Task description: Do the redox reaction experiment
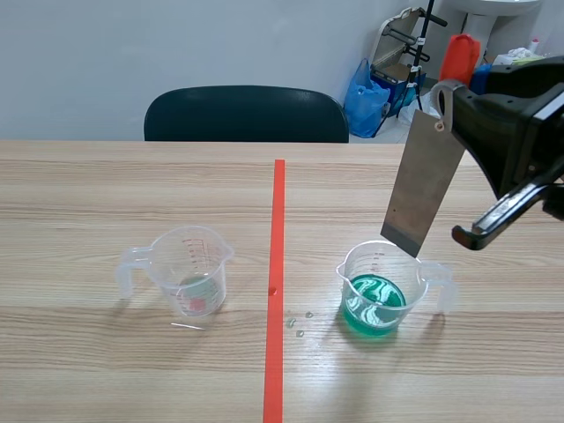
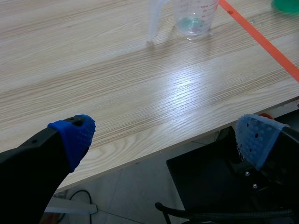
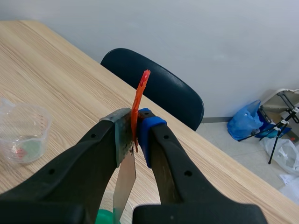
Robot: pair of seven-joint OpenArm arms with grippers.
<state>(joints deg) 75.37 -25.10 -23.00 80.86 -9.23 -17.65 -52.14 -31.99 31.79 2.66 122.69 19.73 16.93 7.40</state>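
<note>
While the left gripper, fingers spread, hangs well left of the green-liquid beaker, the right gripper, above that beaker, pinches the metal strip by its upper end; the strip's tilted long axis points down to the beaker's rim.

**A:** What is your table like?
**B:** It's pale wood grain, smooth, with a soft sheen where the light falls. The line down it is matt orange-red tape.
**A:** And your sheet?
**B:** Dull grey metal, flat, not mirror-bright. Its tab looks like orange plastic.
**A:** And your cups?
**B:** Both are clear, glossy plastic: the near-empty cup and the cup with green liquid. Your pads are blue, dotted and soft-looking. The chair looks dark and matt.
</note>
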